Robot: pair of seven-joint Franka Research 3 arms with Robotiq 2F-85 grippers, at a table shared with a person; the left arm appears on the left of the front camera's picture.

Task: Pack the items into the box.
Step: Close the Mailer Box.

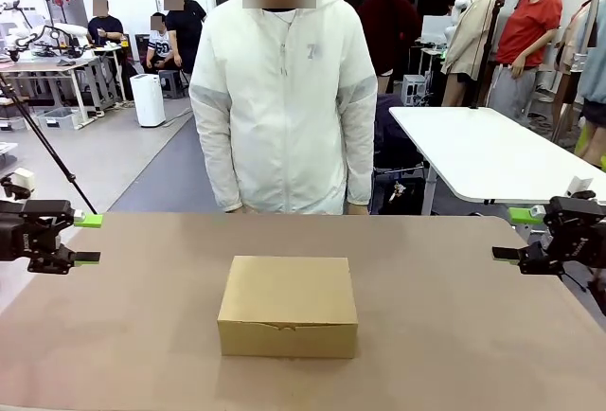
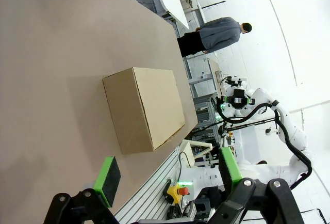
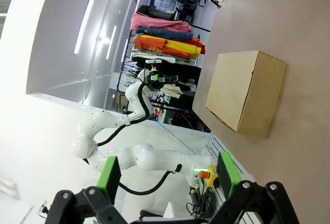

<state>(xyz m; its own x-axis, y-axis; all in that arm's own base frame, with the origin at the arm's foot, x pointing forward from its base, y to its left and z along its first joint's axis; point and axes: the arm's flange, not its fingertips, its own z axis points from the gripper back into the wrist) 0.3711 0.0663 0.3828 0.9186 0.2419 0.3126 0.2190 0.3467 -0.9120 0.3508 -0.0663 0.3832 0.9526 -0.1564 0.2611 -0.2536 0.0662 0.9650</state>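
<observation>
The box (image 1: pixel 288 305) sits closed in the lower middle of the front view, its flap lid down, resting flat on the brown table (image 1: pixel 454 335) with bare tabletop all around it. In my left wrist view the box (image 2: pixel 144 108) lies at the centre of the frame, turned at an angle, near the table's edge; in my right wrist view the box (image 3: pixel 246 92) is in the right half of the frame, also close to the table's edge. My left gripper (image 1: pixel 87 239) hangs at the left edge of the front view, level with the table's far part and well apart from the box, its two green-padded fingers spread wide with nothing between them. My right gripper (image 1: pixel 516 234) hangs at the right edge of that view, likewise well apart from the box, fingers spread wide and holding nothing. In each wrist view my own fingers (image 2: pixel 108 178) (image 3: pixel 111 175) rise from the bottom edge with a broad gap. At the far side of the table, upper middle of the front view, a person in a white zip jacket (image 1: pixel 282 108) stands facing me, arms down.
</observation>
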